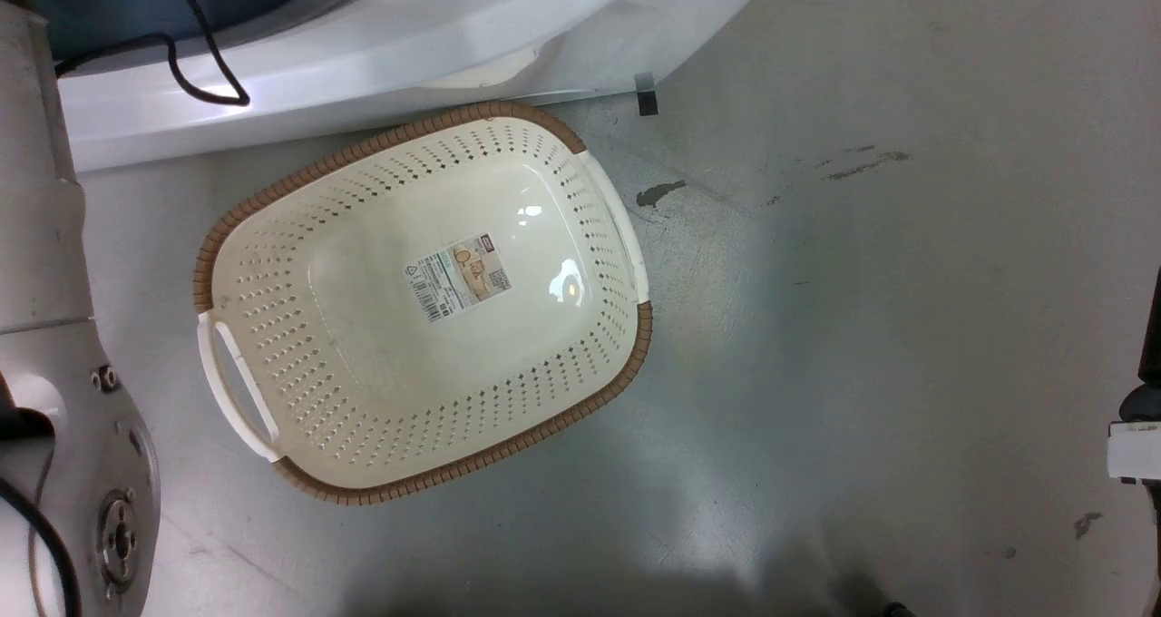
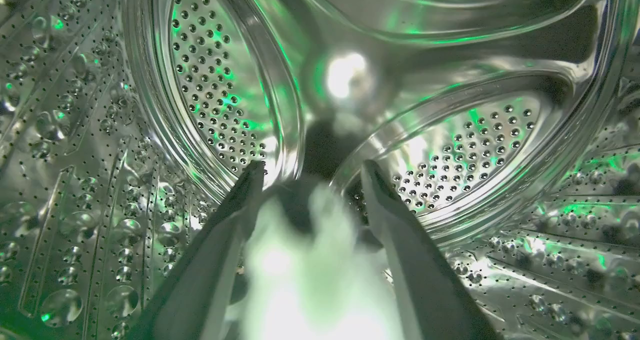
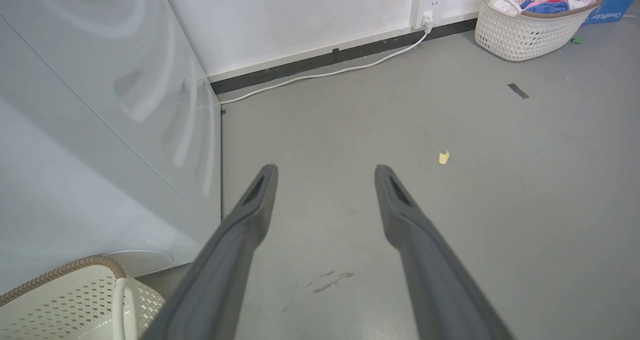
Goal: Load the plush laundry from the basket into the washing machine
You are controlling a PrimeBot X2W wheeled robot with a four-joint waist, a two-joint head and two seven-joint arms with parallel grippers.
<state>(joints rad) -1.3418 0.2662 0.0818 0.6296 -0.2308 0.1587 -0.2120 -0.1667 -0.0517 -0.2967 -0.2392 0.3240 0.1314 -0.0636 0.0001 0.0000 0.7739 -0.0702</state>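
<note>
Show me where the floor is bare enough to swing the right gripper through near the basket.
Free: the wide grey floor right of the basket, and its bare bottom. Crowded: the basket's rim sits close against the washing machine, and the pale left arm borders its left.

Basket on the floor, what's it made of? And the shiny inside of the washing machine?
The basket looks like glossy cream plastic: light glares off its bottom and the holes are neatly moulded. Its brown rim looks woven but is probably plastic too. The washing machine's drum seems polished steel: mirror-bright and dotted with holes.
</note>
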